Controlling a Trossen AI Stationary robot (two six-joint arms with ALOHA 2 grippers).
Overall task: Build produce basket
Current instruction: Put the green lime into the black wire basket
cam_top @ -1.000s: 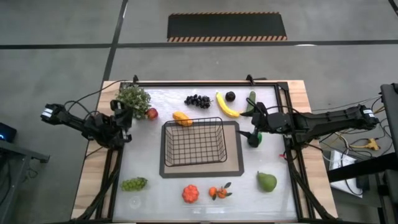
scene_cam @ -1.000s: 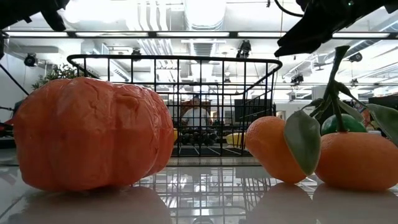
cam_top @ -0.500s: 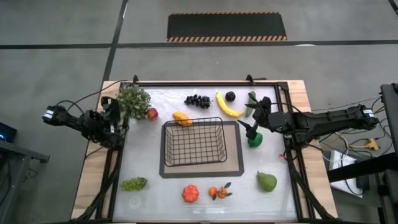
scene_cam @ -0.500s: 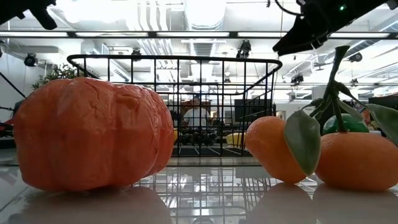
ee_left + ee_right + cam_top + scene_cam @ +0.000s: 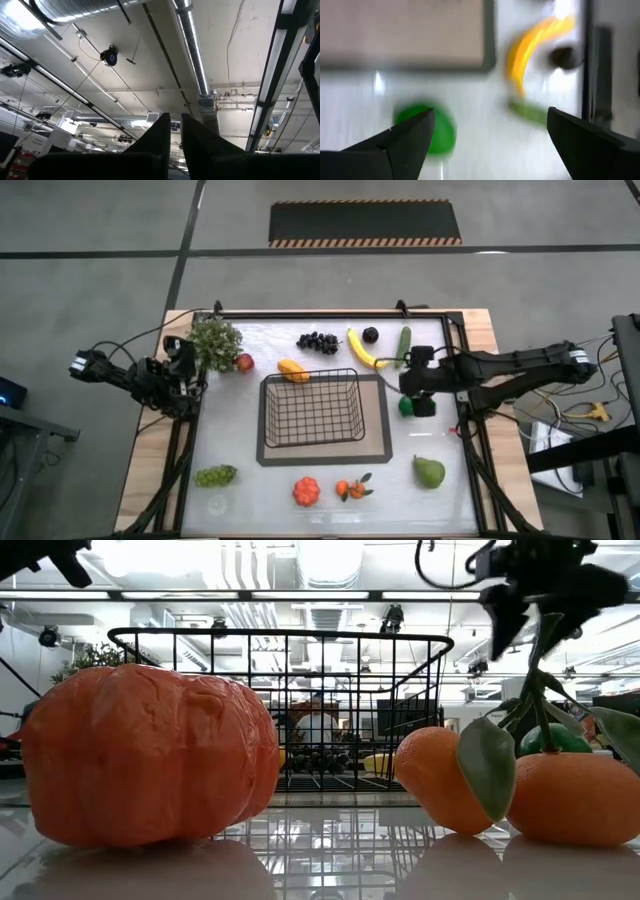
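Right gripper (image 5: 411, 392), jaws wide and empty, has swung over the green fruit (image 5: 406, 407); basket (image 5: 313, 409) still empty.

This looks like a big workshop or lab. The ceiling has bare silver pipes (image 5: 192, 55) and long strip lights (image 5: 300, 595). The floor (image 5: 90, 220) is plain grey concrete with a black mat (image 5: 365, 222) edged in striped warning tape.
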